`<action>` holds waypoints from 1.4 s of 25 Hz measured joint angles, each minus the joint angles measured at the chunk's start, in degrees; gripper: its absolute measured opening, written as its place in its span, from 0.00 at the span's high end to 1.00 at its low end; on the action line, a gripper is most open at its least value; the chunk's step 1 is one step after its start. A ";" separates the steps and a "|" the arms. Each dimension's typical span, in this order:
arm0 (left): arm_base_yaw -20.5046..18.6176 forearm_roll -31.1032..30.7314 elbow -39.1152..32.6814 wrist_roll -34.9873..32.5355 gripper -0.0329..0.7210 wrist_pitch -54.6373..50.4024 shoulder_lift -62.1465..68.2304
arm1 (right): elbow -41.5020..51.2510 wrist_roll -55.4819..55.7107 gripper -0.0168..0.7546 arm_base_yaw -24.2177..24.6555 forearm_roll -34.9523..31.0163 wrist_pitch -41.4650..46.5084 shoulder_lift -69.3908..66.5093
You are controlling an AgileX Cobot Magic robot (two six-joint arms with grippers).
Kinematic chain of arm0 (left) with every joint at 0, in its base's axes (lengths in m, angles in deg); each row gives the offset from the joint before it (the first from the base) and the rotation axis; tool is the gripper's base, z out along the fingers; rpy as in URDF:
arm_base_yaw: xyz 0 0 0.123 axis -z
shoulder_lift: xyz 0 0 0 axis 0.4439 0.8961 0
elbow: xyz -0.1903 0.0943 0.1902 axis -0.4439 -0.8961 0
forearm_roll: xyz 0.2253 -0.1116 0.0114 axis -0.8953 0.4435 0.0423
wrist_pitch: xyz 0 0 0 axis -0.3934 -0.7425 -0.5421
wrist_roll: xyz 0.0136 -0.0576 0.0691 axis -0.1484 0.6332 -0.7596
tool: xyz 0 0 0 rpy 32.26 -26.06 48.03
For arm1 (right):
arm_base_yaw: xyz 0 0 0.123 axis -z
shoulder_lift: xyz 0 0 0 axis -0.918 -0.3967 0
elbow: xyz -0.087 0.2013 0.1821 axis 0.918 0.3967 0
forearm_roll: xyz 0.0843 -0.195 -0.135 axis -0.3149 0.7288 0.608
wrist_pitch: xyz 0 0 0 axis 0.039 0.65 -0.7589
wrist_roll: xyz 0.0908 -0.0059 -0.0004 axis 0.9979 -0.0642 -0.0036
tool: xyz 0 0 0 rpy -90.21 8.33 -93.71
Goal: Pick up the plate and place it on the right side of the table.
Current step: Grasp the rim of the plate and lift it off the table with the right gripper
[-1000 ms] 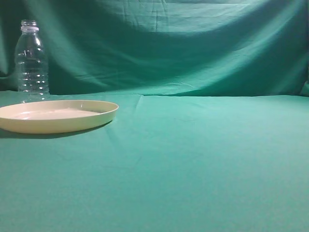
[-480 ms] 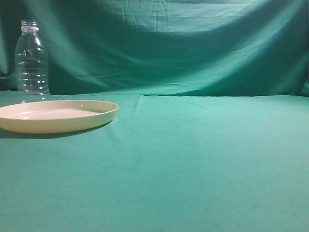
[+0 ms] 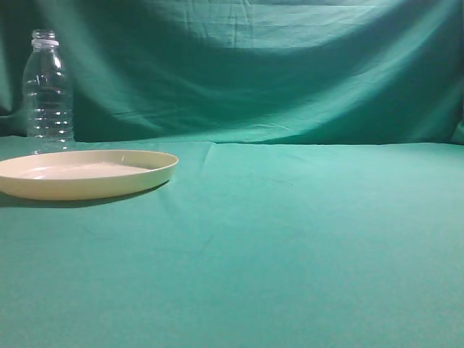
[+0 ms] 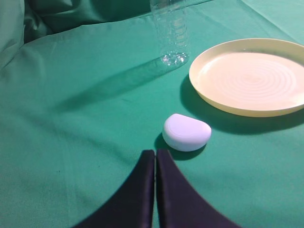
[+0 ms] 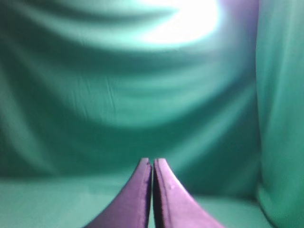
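My left gripper [image 4: 155, 154] is pressed together, its two dark fingers meeting along a thin seam, with nothing between them and nothing touching them. It hangs above the tabletop [image 4: 71, 142], clear of the green cloth. Just ahead of its tips lies a small white rounded object [image 4: 186, 132], apart from the fingers. Ahead and to the right of the gripper sits the plate [image 4: 251, 76], cream-coloured, flat on the cloth, with faint concentric rings inside and a low raised rim; it is not in contact with the gripper. Straight ahead and farther off stands a clear plastic bottle [image 4: 172, 33], upright, beside the plate's far left edge.

My right gripper [image 5: 152, 164] is likewise closed, fingers flush together, holding nothing. Ahead of it is only the green backdrop [image 5: 118, 95], blurred.

In the exterior view neither gripper appears; the plate [image 3: 83, 174] rests at the left of the tabletop [image 3: 290, 246], the bottle [image 3: 47, 90] standing behind it.
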 joint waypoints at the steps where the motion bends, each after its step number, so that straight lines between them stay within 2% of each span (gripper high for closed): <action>1: 0.00 0.00 0.00 0.00 0.96 0.00 0.00 | 0.00 0.85 0.98 0.00 0.00 -3.87 0.00; 3: 0.00 0.00 0.00 0.00 0.96 0.00 0.00 | -0.35 3.12 0.98 0.00 0.43 -5.60 0.00; 7: 0.00 0.00 0.00 0.00 0.96 0.00 0.00 | -7.46 9.93 0.98 0.00 5.05 0.98 -4.89; 11: 0.00 0.00 0.00 0.00 0.96 0.00 0.00 | -17.88 16.42 0.98 0.00 6.03 15.00 -15.66; 15: 0.00 0.00 0.00 0.00 0.96 0.00 0.00 | -26.63 12.70 0.98 0.00 5.62 27.31 -28.90; 18: 0.00 0.00 0.00 0.00 0.96 0.00 0.00 | -32.54 11.44 0.98 0.00 2.90 35.24 -38.78; 20: 0.00 0.00 0.00 0.00 0.96 0.00 0.00 | -36.86 9.35 0.98 0.00 -1.22 40.87 -43.80; 23: 0.00 0.00 0.00 0.00 0.96 0.00 0.00 | -42.50 -2.61 0.98 -0.40 -9.05 47.51 -50.85; 27: 0.00 0.00 0.00 0.00 0.96 0.00 0.00 | -49.98 -13.38 0.98 -5.21 -18.01 55.21 -60.30; 35: 0.00 0.00 0.00 0.00 0.96 0.00 0.00 | -65.48 -14.97 0.98 -21.92 -18.87 58.83 -82.16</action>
